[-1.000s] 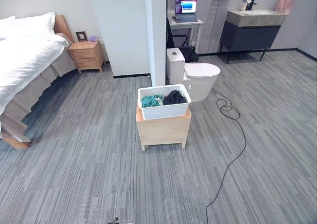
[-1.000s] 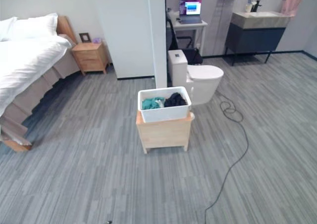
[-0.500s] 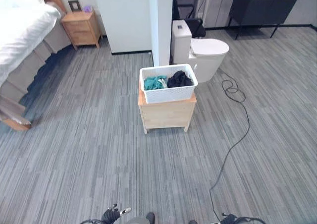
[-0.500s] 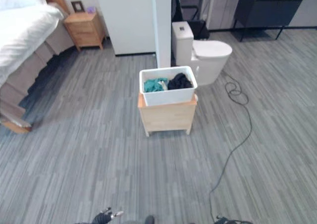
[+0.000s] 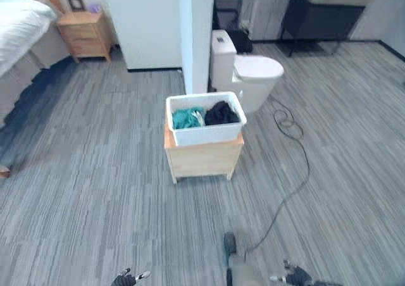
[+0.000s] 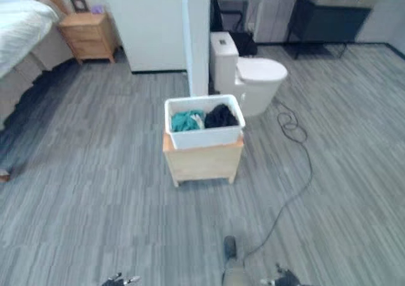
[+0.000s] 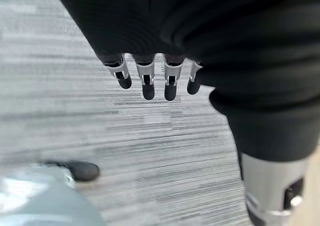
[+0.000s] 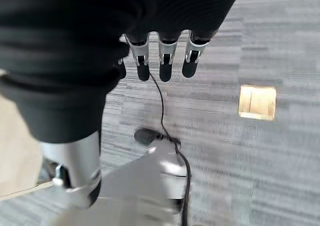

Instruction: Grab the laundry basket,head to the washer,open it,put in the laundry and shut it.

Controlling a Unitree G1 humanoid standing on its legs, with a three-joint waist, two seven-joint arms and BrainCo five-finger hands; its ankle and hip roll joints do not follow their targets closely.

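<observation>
A: Start at the left. What's over there?

B: The corner of a bed [image 5: 19, 17] and a wooden nightstand [image 5: 84, 33] against the wall, both well apart from the job. The left hand [image 7: 155, 81] hangs low at the robot's side over the carpet, fingers straight and relaxed, holding nothing.

A: And in the middle?

B: The white laundry basket [image 5: 204, 118] sits on top of a small wooden desk [image 5: 201, 159], well ahead of the robot on the grey floor [image 5: 95, 191]. It is about full: a teal garment [image 5: 187, 117] in its left half and a dark garment [image 5: 221, 113] in its right, both heaped near the rim. Just behind it is a white partition wall [image 5: 193, 26], with a toilet [image 5: 250, 77] beyond that.

A: The right side?

B: The right hand [image 8: 162, 61] also hangs open and empty above the carpet. A dark vanity [image 5: 319, 20] stands at the far wall. No washer is visible.

A: What could go wrong?

B: I'd judge the basket is not yet within reach, so the robot must walk up first. Stopping short would mean a stretched, weak grab. An uneven lift, one hand higher than the other, could tip the basket and spill the heaped clothes. Bumping the small desk could shift it and the basket with it.
</observation>
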